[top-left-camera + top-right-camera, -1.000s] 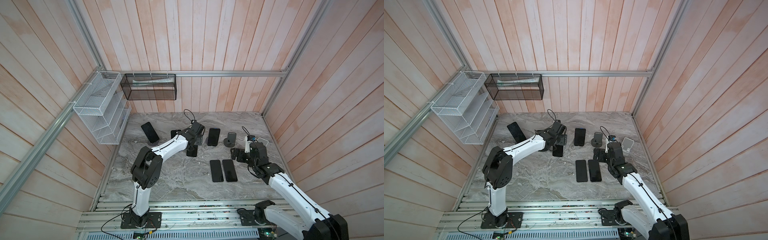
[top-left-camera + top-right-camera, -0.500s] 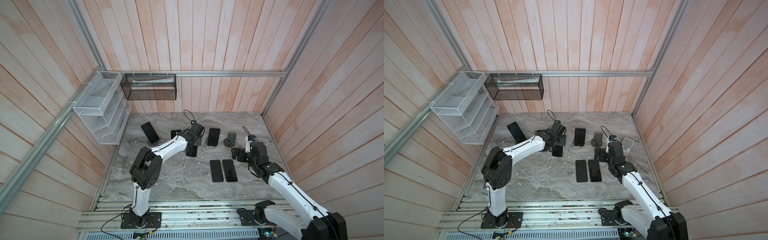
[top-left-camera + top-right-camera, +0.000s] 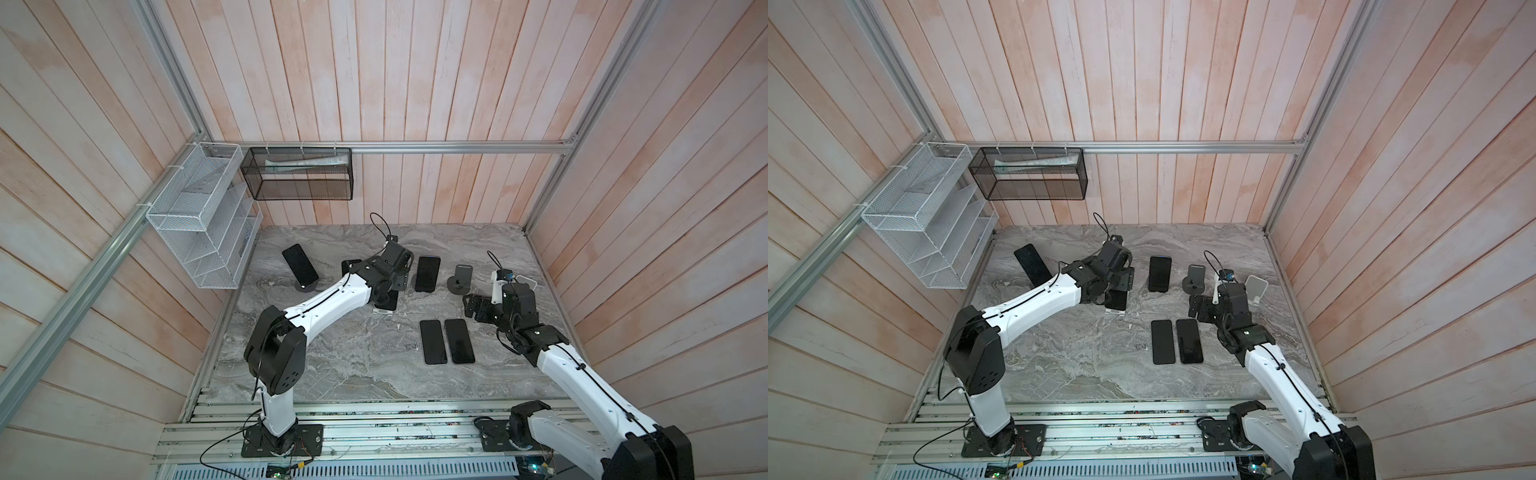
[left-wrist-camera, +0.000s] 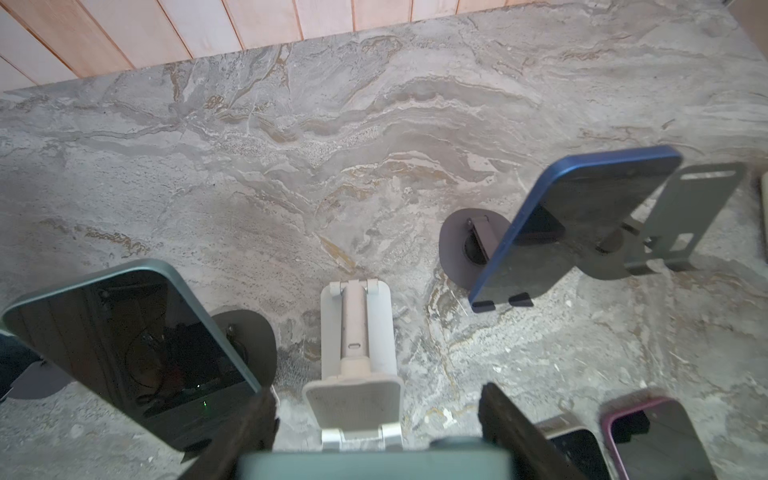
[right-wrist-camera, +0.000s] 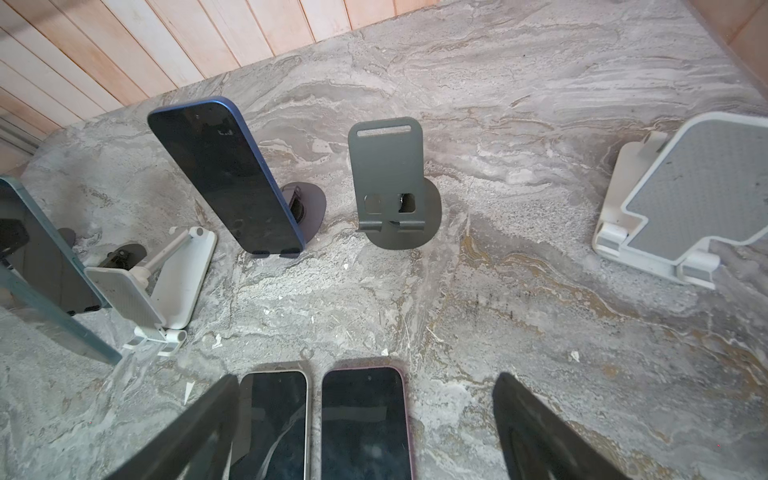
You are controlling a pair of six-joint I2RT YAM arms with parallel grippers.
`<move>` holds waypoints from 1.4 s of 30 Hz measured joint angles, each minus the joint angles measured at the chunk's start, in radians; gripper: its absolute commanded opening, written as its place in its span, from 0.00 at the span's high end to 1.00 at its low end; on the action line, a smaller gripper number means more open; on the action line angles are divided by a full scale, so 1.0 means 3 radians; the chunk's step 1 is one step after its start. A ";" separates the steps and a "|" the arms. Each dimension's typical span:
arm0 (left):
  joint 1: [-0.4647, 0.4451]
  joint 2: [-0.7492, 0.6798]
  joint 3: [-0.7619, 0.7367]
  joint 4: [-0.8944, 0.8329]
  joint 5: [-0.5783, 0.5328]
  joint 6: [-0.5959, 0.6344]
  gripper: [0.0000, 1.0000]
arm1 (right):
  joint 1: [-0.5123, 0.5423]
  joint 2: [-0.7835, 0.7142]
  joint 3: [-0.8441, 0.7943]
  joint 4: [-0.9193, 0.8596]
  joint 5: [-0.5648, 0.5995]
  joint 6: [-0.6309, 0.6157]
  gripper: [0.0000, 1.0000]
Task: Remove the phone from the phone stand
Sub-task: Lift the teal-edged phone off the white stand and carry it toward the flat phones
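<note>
My left gripper (image 4: pixel 377 409) is shut on a teal-edged phone (image 4: pixel 374 465), its fingers (image 4: pixel 249 432) pressing the phone's two long sides. The white phone stand (image 4: pixel 353 399) right in front of it has a bare plate, and the phone is off it. In both top views the held phone (image 3: pixel 389 300) (image 3: pixel 1119 300) shows under the left gripper (image 3: pixel 386 291), above the white stand (image 3: pixel 380 311). In the right wrist view the held phone's edge (image 5: pixel 58 320) slants beside that stand (image 5: pixel 141 303). My right gripper (image 5: pixel 370 382) (image 3: pixel 473 307) is open and holds nothing.
A blue phone (image 3: pixel 428 273) (image 5: pixel 228 178) leans on a dark stand. Another phone (image 3: pixel 300 266) leans on a stand at the far left, and a third (image 4: pixel 124 353) beside the held one. An empty dark stand (image 5: pixel 390 183) and an empty white stand (image 5: pixel 685 208) stand right. Two phones (image 3: pixel 433 341) (image 3: pixel 459 340) lie flat.
My left gripper's jaws have come in onto the phone's sides. The right arm has hardly moved.
</note>
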 measured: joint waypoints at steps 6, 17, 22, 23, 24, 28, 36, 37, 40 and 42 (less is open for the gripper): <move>-0.0248 -0.0261 -0.0047 -0.0174 -0.0118 -0.0238 0.36 | -0.0019 -0.0042 0.0000 0.0010 -0.0027 0.0001 0.06; -0.0609 -0.0507 -0.0401 -0.0493 -0.0098 -0.1058 0.40 | -0.0019 -0.0214 -0.0029 0.0028 -0.0071 0.0005 0.07; -0.0764 -0.0455 -0.0421 -0.0613 -0.0023 -0.1335 0.41 | -0.0019 -0.0317 -0.0057 0.0042 -0.0076 0.0025 0.07; -0.0790 -0.0426 -0.0423 -0.0626 -0.0008 -0.1380 0.41 | -0.0019 -0.0328 -0.0057 0.0046 -0.0085 0.0028 0.07; -0.0816 -0.0390 -0.0429 -0.0632 0.0014 -0.1414 0.41 | -0.0019 -0.0341 -0.0057 0.0047 -0.0088 0.0028 0.07; -0.0842 -0.0256 -0.0450 -0.0640 0.0095 -0.1494 0.41 | -0.0019 -0.0402 -0.0076 0.0057 -0.0100 0.0029 0.07; -0.0838 -0.0066 -0.0523 -0.0575 0.0198 -0.1565 0.42 | -0.0019 -0.0443 -0.0112 0.0061 -0.0111 0.0041 0.08; -0.0838 -0.0041 -0.0523 -0.0552 0.0210 -0.1570 0.42 | -0.0019 -0.0443 -0.0112 0.0062 -0.0111 0.0042 0.08; -0.0837 0.0048 -0.0523 -0.0512 0.0252 -0.1582 0.42 | -0.0019 -0.0443 -0.0112 0.0061 -0.0111 0.0060 0.08; -0.0837 0.0114 -0.0520 -0.0484 0.0254 -0.1582 0.42 | -0.0019 -0.0443 -0.0113 0.0061 -0.0109 0.0070 0.08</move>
